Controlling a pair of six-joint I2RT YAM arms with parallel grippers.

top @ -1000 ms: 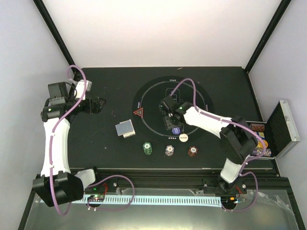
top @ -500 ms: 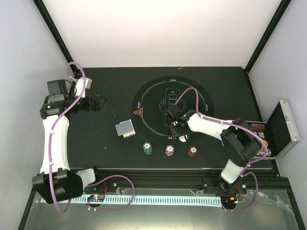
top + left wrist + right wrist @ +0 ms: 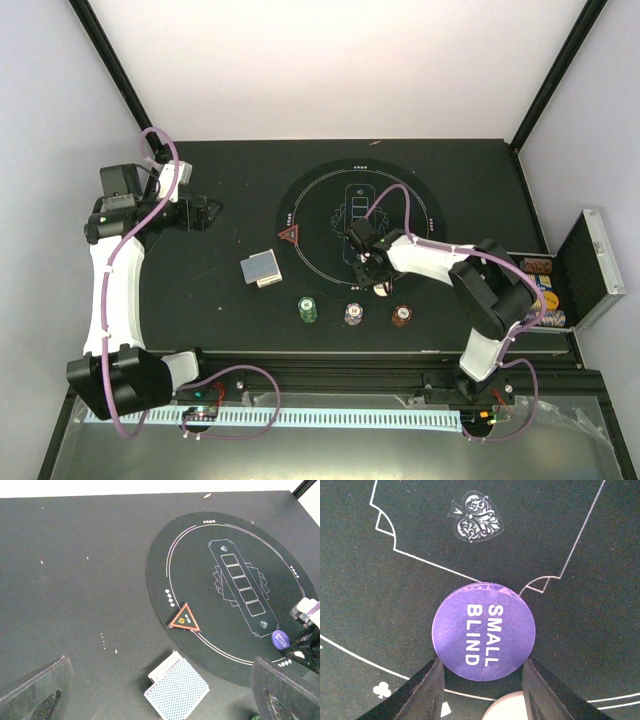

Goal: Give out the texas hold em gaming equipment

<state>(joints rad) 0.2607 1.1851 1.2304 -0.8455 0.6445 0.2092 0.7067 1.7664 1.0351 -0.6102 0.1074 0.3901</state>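
A purple-blue round button [image 3: 483, 631] marked SMALL BLIND lies flat on the round black mat [image 3: 400, 200], near its front rim. My right gripper [image 3: 481, 662] stands over it, and both fingers touch its rim from either side. A white button [image 3: 507, 707] shows just below, between the fingers. The left wrist view shows the same blue button [image 3: 280, 639]. A red triangle marker [image 3: 289, 237] sits on the mat's left rim. The grey-blue-backed card deck [image 3: 262, 269] lies left of the mat. Green [image 3: 308, 310], purple-white [image 3: 353, 315] and red-brown [image 3: 401, 316] chip stacks stand near the front. My left gripper [image 3: 210, 213] hovers open far left.
The open silver case [image 3: 590, 268] stands at the table's right edge, with chips [image 3: 540, 290] inside it. My right arm's forearm [image 3: 430, 255] stretches across the mat's right front. Black frame posts rise at the back corners.
My right gripper has come down toward the near rim of the mat onto the blue button, and its jaws have narrowed around it. The left arm has stayed almost still.
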